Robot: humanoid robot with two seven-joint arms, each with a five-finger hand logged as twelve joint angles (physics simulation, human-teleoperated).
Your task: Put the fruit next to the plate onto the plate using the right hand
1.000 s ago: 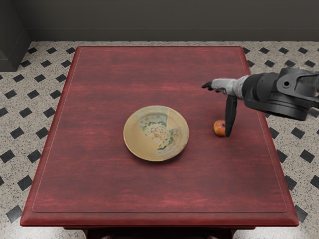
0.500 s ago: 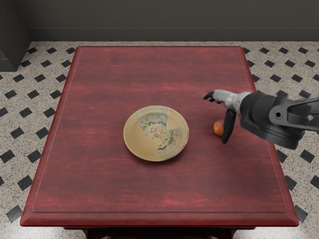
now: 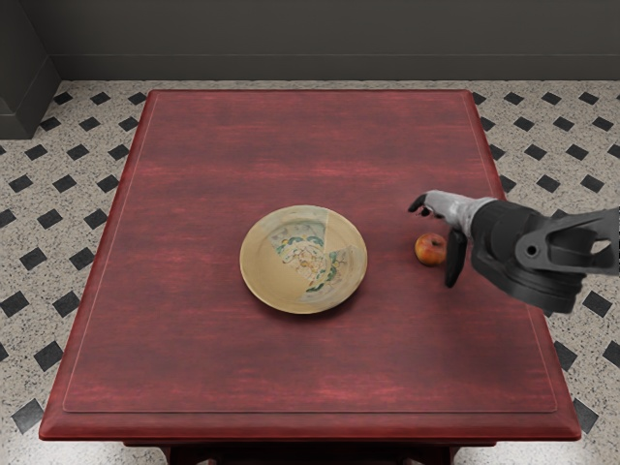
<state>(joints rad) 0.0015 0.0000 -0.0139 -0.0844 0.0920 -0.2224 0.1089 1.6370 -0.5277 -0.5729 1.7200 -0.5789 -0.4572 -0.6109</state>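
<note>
Head view: my right hand (image 3: 451,207) is released, fingers spread, gripping nothing. The small round red-orange fruit (image 3: 430,249) sits on the dark red wooden table (image 3: 194,368), under my fingers, just beside my thumb on its plate-facing side. The round beige patterned ceramic plate (image 3: 262,276) lies past the fruit, well apart from my hand. No long axis to align.

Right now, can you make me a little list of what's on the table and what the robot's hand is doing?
table: dark red wood
plate: middle of the table, nothing on it
fruit: small, red-orange, on the table right of the plate, apart from it
right hand: open, close over and beside the fruit, not gripping it
left hand: not in view
job: fruit not yet on the plate
</note>
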